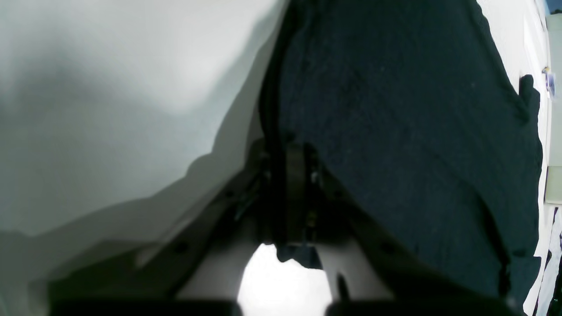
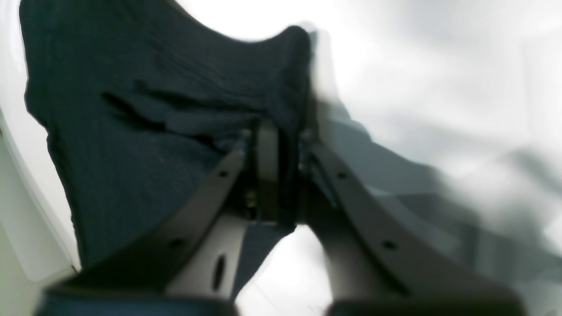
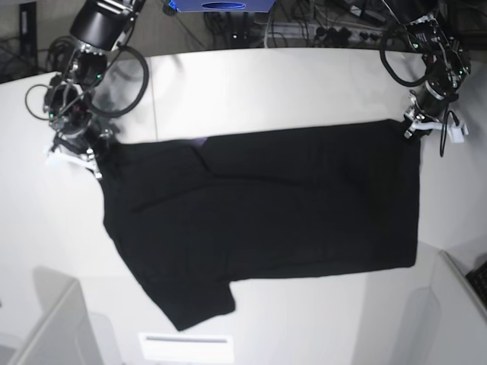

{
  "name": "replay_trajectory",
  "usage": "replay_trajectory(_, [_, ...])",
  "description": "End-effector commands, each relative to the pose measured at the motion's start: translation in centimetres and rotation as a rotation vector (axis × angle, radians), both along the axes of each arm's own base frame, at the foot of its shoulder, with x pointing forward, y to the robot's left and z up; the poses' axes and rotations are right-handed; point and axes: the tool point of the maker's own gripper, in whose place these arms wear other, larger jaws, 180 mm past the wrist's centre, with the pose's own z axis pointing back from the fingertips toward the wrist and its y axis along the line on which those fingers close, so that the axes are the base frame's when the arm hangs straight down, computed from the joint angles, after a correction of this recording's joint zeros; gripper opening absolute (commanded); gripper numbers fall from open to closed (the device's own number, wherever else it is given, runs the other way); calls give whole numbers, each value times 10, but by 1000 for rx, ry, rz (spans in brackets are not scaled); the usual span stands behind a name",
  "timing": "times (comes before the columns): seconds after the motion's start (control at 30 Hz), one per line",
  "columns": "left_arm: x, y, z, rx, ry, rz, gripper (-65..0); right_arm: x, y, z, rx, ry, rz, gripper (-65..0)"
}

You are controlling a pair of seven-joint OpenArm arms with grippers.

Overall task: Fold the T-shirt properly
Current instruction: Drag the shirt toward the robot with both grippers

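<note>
Two far corners of the T-shirt point(image 3: 259, 205), spread with its long axis across the white table point(image 3: 266, 84), are pinched in the closed left gripper point(image 3: 412, 128) and right gripper point(image 3: 93, 156), the cloth lying toward the near edge from both.

Left gripper point(image 1: 295, 153): closed, pinching cloth, arm extended low. Right gripper point(image 2: 274, 131): closed, pinching cloth, arm extended low.

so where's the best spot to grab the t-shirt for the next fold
Probably its two far corners, where the left tool and right tool already pinch the T-shirt. Its far edge is held up, so that edge gives purchase; come in from the outer sides, a little above the table.
</note>
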Motion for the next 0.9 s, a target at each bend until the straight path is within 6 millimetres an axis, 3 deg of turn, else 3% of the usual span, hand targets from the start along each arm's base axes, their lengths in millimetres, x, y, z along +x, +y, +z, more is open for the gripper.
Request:
replay_trajectory(0.0, [-3, 4, -1, 24, 29, -11, -650, 0, -2, 1, -1, 7, -1, -650])
replay_trajectory(0.3, [-28, 15, -13, 127, 143, -52, -650, -12, 1, -5, 11, 37, 11, -650])
replay_trajectory(0.37, [-31, 21, -9, 151, 148, -59, -650, -16, 5, -6, 24, 48, 23, -650])
replay_trajectory(0.53, [-42, 23, 6, 210, 147, -92, -650, -24, 4, 14, -8, 18, 51, -650])
replay_trajectory(0.7, [-59, 22, 5, 225, 176, -107, -650, -47, 4, 30, -49, 12, 79, -650])
replay_trajectory(0.87, [-78, 24, 0, 227, 217, -105, -650, -77, 12, 29, -7, 26, 84, -650])
